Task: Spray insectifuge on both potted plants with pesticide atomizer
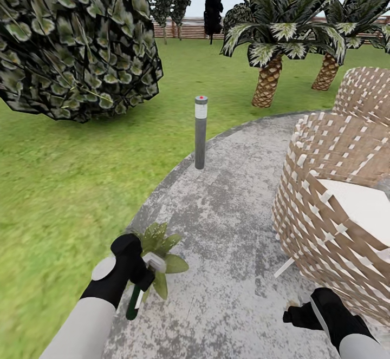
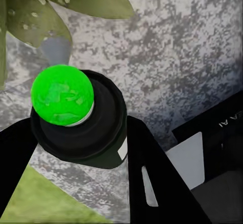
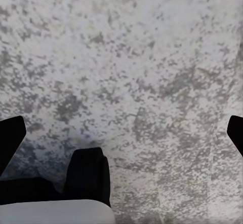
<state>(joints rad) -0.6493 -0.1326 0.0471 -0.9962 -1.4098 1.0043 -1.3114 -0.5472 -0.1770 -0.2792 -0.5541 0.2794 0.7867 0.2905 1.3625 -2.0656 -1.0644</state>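
Head view, left to right: a large dark leafy bush [image 1: 76,39] stands on the lawn [image 1: 59,185] at far left. Near left, the left gripper [image 1: 142,275] is closed around the pesticide atomizer [image 1: 133,302], a slim dark green bottle held roughly upright over the left edge of the grey mottled patio [image 1: 227,229]. One potted plant [image 1: 161,250], a low rosette of broad green leaves, sits on the patio edge directly behind the gripper, its leaves just beside the bottle. Left wrist view confirms the grip: black fingers [image 2: 152,178] flank the bottle, whose bright green cap [image 2: 63,95] faces the camera, with leaves [image 2: 66,1] close by. A grey bollard light [image 1: 201,131] stands farther off at the patio border. Two palms [image 1: 271,50] rise beyond. A woven wicker chair [image 1: 330,196] occupies the right. Near right, the right gripper [image 1: 295,315] hangs over bare paving; right wrist view shows its fingertips [image 3: 10,138] wide apart, jaws open and holding nothing.
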